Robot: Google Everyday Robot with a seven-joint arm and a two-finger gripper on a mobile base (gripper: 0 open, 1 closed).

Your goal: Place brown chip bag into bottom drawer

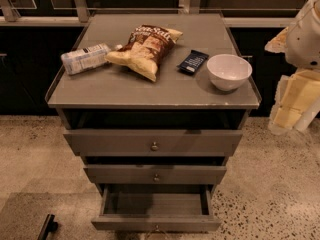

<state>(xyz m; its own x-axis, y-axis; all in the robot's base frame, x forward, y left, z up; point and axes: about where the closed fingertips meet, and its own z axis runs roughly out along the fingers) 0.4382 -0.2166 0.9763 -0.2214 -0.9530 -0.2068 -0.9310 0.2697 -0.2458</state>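
Observation:
The brown chip bag (146, 48) lies flat on the grey cabinet top (150, 91), left of centre toward the back. The bottom drawer (156, 211) is pulled out at the foot of the cabinet, and its shallow box looks empty. My gripper (289, 119) hangs at the far right edge of the view, beside the cabinet's right side and well above its top. It is well apart from the bag and holds nothing that I can see.
A white-labelled plastic bottle (86, 58) lies left of the bag. A small dark flat packet (193, 62) and a white bowl (229, 71) sit to its right. The top drawer (153, 143) and middle drawer (155, 174) stick out slightly. A black object (47, 227) lies on the speckled floor at lower left.

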